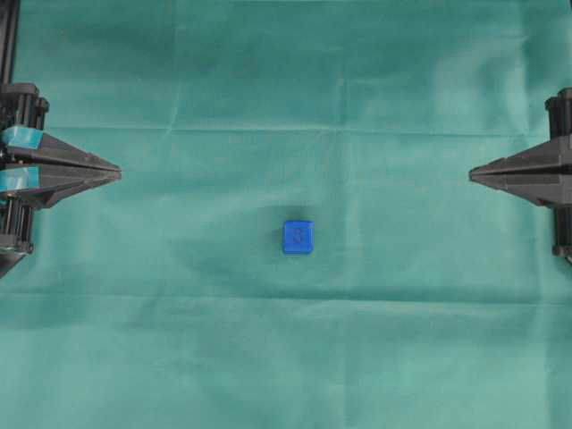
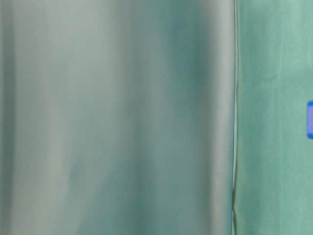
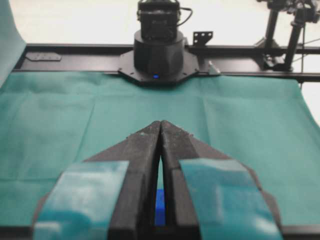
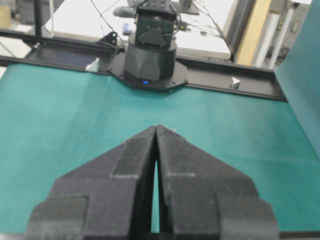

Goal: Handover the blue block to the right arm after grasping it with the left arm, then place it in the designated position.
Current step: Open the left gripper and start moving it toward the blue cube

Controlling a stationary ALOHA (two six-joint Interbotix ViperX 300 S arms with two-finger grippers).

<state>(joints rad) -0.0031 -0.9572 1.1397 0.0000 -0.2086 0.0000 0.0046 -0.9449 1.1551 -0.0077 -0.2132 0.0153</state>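
The blue block (image 1: 298,237) lies on the green cloth near the middle of the overhead view, far from both grippers. A sliver of the block (image 3: 159,206) shows through the slit between the left fingers, and its edge (image 2: 310,119) shows at the right border of the table-level view. My left gripper (image 1: 117,169), with teal pads, rests at the left edge, shut and holding nothing; its tips (image 3: 160,123) meet. My right gripper (image 1: 472,174), all black, rests at the right edge, also shut and holding nothing (image 4: 156,127). The designated position is not visible.
Green cloth (image 1: 295,349) covers the table with soft fold lines. Each wrist view looks across at the opposite arm's black base (image 3: 158,52), (image 4: 149,60) on a black rail. A blurred green drape (image 2: 117,117) fills most of the table-level view.
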